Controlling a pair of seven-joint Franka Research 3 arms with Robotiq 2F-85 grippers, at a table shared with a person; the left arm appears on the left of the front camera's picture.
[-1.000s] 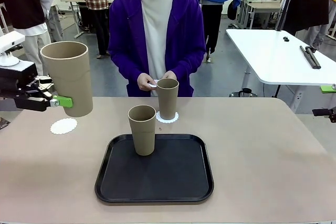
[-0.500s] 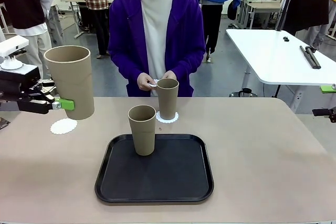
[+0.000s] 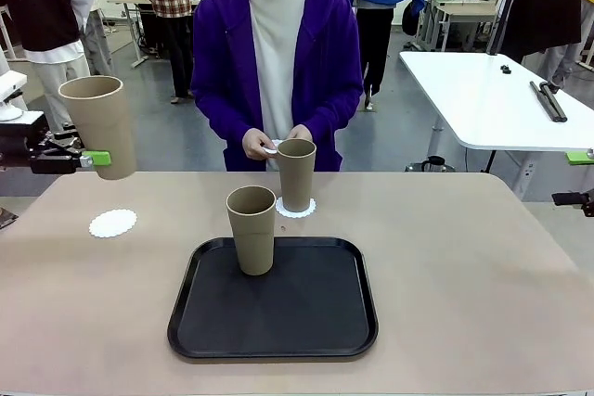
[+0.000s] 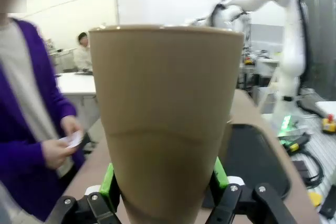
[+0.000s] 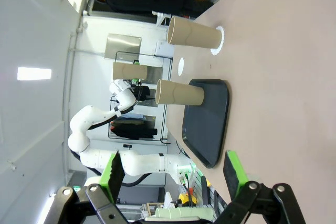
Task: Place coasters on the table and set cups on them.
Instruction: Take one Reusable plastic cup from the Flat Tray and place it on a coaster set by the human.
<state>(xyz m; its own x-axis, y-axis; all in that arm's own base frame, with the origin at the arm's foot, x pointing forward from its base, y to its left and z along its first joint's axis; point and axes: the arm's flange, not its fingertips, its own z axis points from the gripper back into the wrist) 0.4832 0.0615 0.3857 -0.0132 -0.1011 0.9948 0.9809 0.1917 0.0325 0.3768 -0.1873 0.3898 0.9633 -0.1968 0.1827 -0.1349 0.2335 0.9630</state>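
1. Front view: the left gripper (image 3: pixel 93 159) is pinching a cup (image 3: pixel 97 127) low on its wall, well left of the tray (image 3: pixel 273 353). It is hanging lower and farther from the tray than a second ago. By my judgement it should be lowering upright, centred over the bare coaster (image 3: pixel 112 223) left of the tray.
2. Left wrist view: green pads (image 4: pixel 107 184) are pressing both cup sides.
3. Right wrist view: the right gripper (image 5: pixel 173 174) is standing spread and empty, apart from the tray.

Of three tall tan tapered tumblers, all upright, the far cup (image 3: pixel 296 173) stands on a lacy white coaster (image 3: pixel 282 208) near the beige table's (image 3: pixel 464 275) far edge, the near cup (image 3: pixel 251 229) on the black tray (image 3: pixel 278 322), and the lifted cup (image 3: pixel 96 127) hangs at the left above a bare coaster (image 3: pixel 112 223).
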